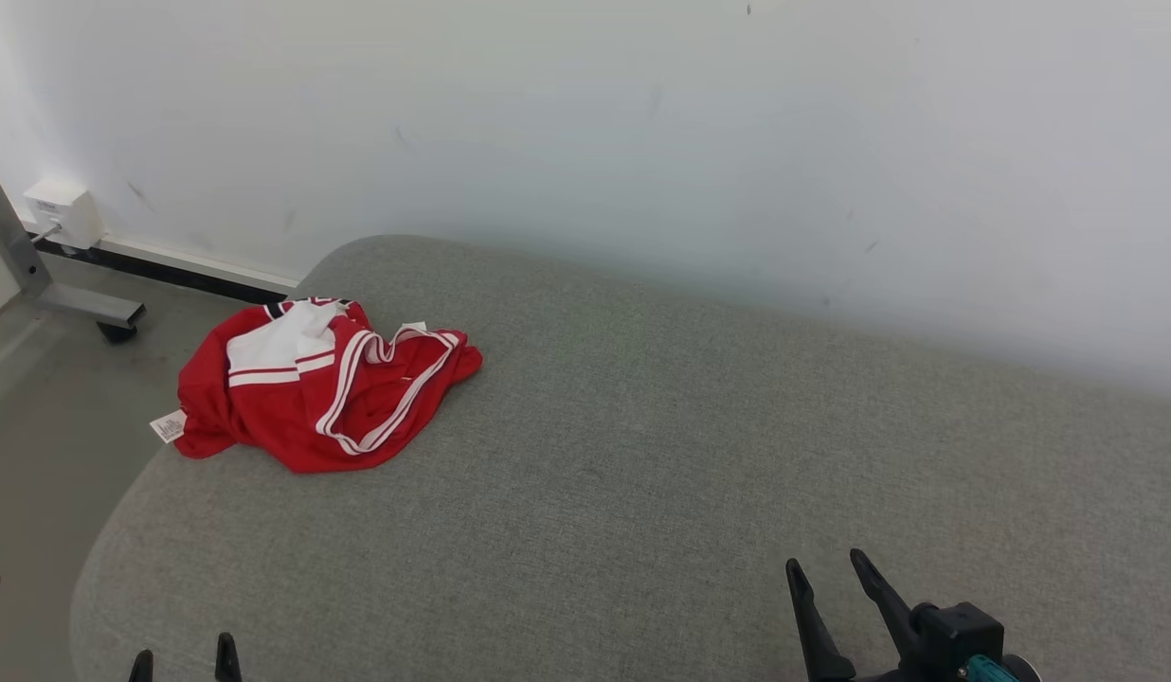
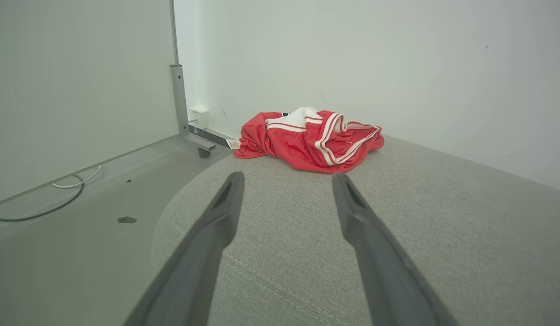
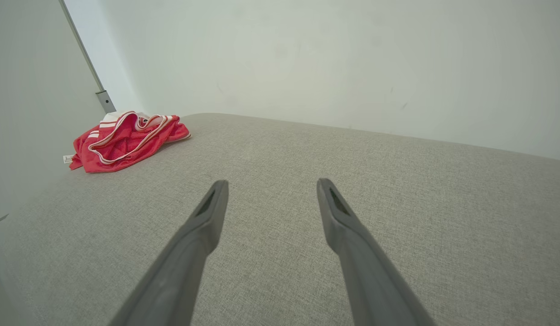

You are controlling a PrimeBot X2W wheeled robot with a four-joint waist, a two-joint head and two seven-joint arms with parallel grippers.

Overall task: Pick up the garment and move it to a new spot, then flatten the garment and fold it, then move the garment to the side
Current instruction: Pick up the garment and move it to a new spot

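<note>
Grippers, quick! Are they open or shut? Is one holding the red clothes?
Left gripper: open, holding nothing.
Right gripper: open, holding nothing.

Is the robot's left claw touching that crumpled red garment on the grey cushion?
Apart. In the left wrist view the open left gripper ends short of the red garment, with a strip of bare grey cushion between them.

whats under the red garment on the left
The red garment lies bunched on the grey fabric surface, at its left edge, with a white tag poking out at that edge. Whatever lies beneath its folds is covered.
</note>
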